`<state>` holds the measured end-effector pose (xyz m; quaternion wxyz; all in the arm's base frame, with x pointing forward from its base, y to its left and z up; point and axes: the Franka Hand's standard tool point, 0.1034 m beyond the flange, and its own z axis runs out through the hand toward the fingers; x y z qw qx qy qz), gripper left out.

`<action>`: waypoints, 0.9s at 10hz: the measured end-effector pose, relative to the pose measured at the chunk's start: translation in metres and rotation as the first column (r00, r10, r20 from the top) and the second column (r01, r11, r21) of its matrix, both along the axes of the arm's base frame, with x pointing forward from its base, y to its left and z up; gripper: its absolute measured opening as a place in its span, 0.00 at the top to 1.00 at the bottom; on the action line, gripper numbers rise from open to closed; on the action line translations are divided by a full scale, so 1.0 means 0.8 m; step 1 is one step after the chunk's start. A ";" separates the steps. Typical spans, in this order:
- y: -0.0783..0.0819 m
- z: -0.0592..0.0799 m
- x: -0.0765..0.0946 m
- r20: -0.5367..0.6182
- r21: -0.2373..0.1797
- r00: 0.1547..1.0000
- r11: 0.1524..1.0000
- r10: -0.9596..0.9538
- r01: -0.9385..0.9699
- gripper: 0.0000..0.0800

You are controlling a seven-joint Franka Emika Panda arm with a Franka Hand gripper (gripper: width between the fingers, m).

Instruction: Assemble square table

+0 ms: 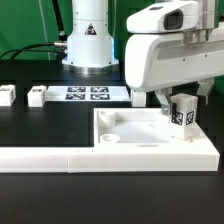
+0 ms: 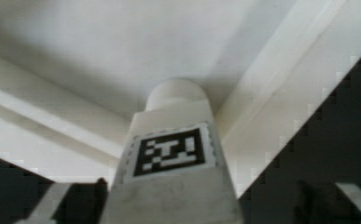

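toward the exterior view's right, the white gripper (image 1: pixel 182 100) hangs over the square table top (image 1: pixel 120 128), a shallow white slab with a raised rim. one short white leg (image 1: pixel 182 114) with a black tag stands upright between the jaws, at the slab's near corner on that side. in the wrist view the fingers (image 2: pixel 74 200) flank the leg with a dark gap on one side, so the claw sits fairly wide around it; whether it presses the leg i cannot tell. whether the leg's rounded end sits in a corner socket is hidden too

as a judgement of risk: jaws closing off-centre could tip the leg or drag it from the corner; a leg not lined up with its socket could jam under pressing or twisting, or shove the slab against the long white barrier (image 1: pixel 60 157) in front

the slab works like a tray and holds only this leg; the round socket (image 1: pixel 108 119) at its far corner toward the exterior view's left is empty. three other legs lie outside it on the black table (image 1: pixel 30 125), beside the marker board (image 1: pixel 88 94)
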<state>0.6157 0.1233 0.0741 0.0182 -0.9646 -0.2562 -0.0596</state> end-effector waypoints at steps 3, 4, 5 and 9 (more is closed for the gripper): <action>-0.002 0.000 0.000 0.000 0.000 1.000 1.000 -0.005 0.005 0.63; -0.002 0.000 0.000 -0.002 0.001 1.000 1.000 -0.025 0.025 0.63; -0.002 0.000 0.000 -0.002 0.001 1.000 1.000 -0.025 0.025 0.63; -0.004 -0.002 0.000 -0.017 0.065 0.913 0.911 -0.407 0.408 0.63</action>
